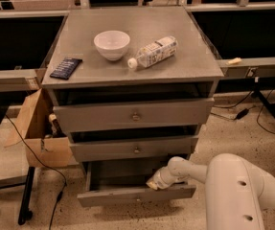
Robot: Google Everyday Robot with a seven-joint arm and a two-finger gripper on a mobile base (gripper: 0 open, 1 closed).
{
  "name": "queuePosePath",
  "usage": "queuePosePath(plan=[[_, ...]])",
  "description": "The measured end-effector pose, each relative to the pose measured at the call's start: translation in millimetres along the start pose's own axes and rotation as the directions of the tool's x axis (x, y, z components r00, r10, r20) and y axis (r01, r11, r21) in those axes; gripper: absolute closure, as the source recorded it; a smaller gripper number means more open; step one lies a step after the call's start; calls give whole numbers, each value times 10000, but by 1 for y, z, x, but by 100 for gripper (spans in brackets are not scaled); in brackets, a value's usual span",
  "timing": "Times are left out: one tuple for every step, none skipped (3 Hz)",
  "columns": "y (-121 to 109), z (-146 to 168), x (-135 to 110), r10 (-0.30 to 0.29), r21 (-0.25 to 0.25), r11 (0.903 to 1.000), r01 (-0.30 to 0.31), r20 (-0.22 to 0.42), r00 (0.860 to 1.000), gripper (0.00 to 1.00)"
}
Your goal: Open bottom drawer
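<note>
Grey bottom drawer [127, 195] standing partly open, lowest of three, near the floor | gripper [154, 182] at drawer front's upper edge, right of centre; spread or closed: cannot tell | bench [194, 66] above carries white bowl [111, 43], plastic bottle [154, 52] on its side, dark packet [66, 68] at left.

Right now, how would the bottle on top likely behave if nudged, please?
The bottle lies on its side, so it would probably roll. It looks plastic, so likely light. The gripper is below, at the open bottom drawer.
</note>
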State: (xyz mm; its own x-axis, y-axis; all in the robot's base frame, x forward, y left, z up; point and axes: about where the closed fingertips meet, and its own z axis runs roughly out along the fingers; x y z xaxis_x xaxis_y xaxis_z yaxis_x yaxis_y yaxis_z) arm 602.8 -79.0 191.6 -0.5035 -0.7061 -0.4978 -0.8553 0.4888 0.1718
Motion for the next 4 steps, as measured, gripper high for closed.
queuePosePath(plan=[[2,0,8,-108,216,9997,108,-37,9999,28],[-4,1,7,-248,338,9991,248,0,9997,0],[-12,2,2,-249,338,9991,248,0,9997,0],[-14,3,0,-249,338,9991,248,0,9997,0]])
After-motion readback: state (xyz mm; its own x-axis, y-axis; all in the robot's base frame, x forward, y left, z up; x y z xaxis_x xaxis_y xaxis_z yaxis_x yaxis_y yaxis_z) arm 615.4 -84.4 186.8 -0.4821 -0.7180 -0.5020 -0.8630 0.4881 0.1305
